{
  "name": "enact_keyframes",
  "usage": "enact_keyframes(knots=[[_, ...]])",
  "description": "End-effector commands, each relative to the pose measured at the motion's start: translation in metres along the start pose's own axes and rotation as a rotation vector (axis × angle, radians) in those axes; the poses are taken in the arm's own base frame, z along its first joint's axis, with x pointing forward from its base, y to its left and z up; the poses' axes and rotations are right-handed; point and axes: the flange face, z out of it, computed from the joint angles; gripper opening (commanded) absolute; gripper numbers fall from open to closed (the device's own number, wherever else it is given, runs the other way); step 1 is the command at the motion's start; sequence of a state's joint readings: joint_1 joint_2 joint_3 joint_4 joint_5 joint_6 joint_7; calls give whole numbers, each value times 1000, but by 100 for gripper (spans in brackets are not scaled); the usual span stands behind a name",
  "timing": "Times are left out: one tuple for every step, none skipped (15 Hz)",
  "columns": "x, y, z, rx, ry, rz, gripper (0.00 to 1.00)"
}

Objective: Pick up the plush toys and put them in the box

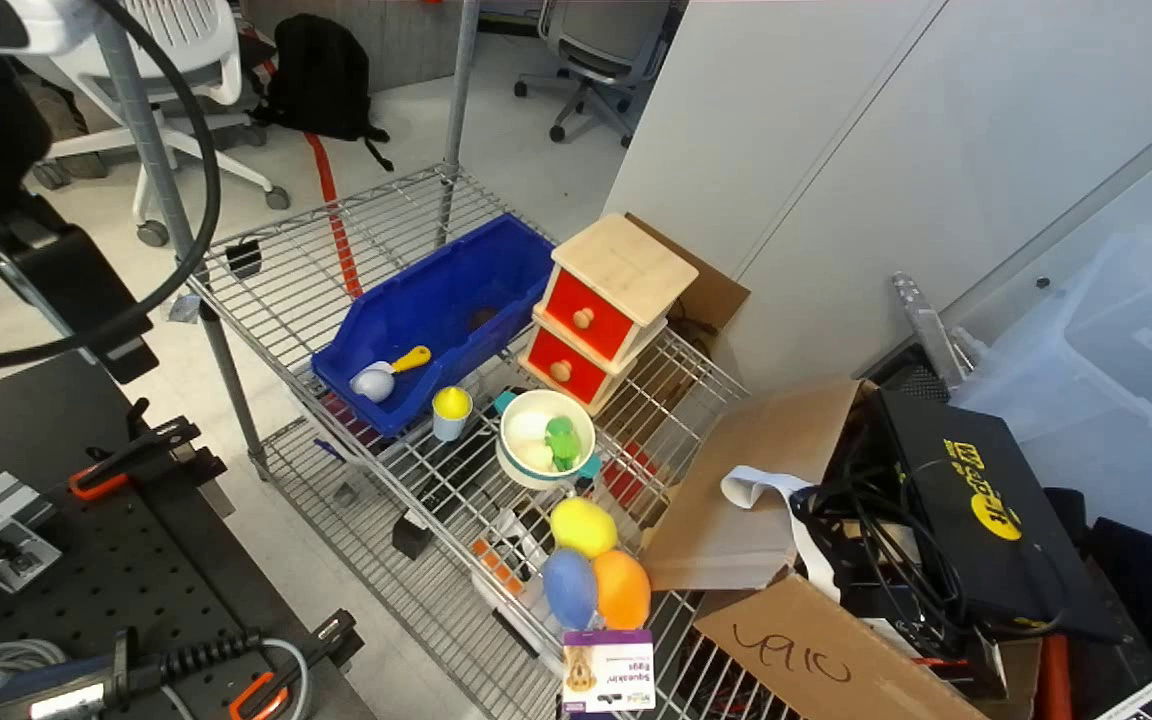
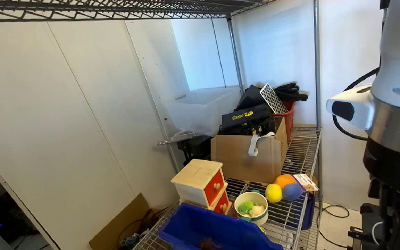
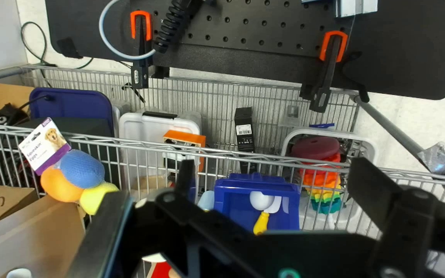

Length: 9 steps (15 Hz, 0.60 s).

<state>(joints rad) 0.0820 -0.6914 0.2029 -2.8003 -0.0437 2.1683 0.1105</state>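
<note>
Three plush toys lie bunched on the wire shelf: yellow [image 1: 584, 527], orange [image 1: 623, 590] and blue [image 1: 569, 588]. A "Squeakin' Eggs" card [image 1: 609, 670] lies against them. The box, a deep-blue bin [image 1: 416, 310], stands farther along the shelf; a white scoop with a yellow handle [image 1: 410, 360] and a small brown thing [image 1: 482, 318] are inside. In the wrist view my gripper [image 3: 276, 179] is open with nothing held, its fingers spread wide above the shelf. The toys [image 3: 61, 185] appear left of the jaws there, and the bin [image 3: 230, 208] shows beyond the gap.
Between toys and bin stand a white pot [image 1: 526, 470] with green and cream pieces and a yellow-topped cup [image 1: 450, 415]. A red-drawered wooden cabinet [image 2: 200, 180] is beside the bin. An open cardboard box [image 2: 245, 159] borders the toys. Clamps [image 3: 325, 73] sit on the black table's edge.
</note>
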Motion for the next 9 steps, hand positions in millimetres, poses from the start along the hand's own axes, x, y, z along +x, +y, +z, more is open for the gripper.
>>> enact_keyframes(knots=[[4, 9, -4, -7, 16, 18, 100], [5, 12, -6, -8, 22, 25, 100], [6, 15, -7, -8, 27, 36, 100], [8, 20, -9, -8, 32, 51, 100], [9, 26, -10, -7, 35, 68, 100], [11, 33, -10, -7, 36, 89, 100], [13, 40, -10, -16, 36, 113, 100], [15, 48, -9, -25, 37, 135, 100], [17, 55, -9, -34, 43, 156, 100]])
